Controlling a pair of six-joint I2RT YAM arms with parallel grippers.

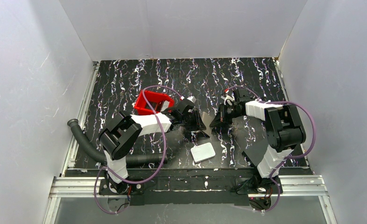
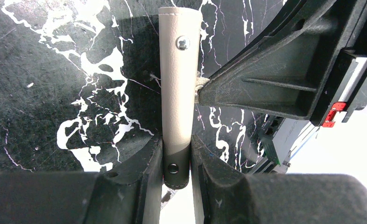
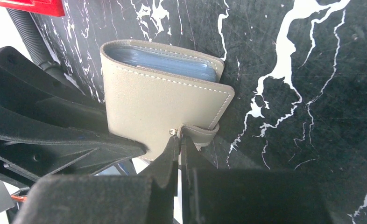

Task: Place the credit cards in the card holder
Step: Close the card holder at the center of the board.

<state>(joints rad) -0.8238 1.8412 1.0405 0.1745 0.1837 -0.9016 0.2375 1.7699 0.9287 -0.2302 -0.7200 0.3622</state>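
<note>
The card holder (image 3: 158, 107) is a grey-beige stitched pouch held upright above the black marbled table. My left gripper (image 2: 177, 156) is shut on its spine (image 2: 179, 88), which stands up between the fingers. My right gripper (image 3: 179, 142) is shut on the holder's snap strap (image 3: 198, 134) at its lower edge. Pale blue edges of clear plastic sleeves show inside the holder's open top. In the top view the left gripper (image 1: 198, 122) and the right gripper (image 1: 219, 120) meet at mid-table, and the holder between them is hard to make out.
A white rounded-corner slab (image 1: 203, 152) lies on the table just in front of the grippers. A red open tray (image 1: 152, 102) stands behind the left arm. A black corrugated hose (image 1: 90, 148) runs along the front left. White walls enclose the table.
</note>
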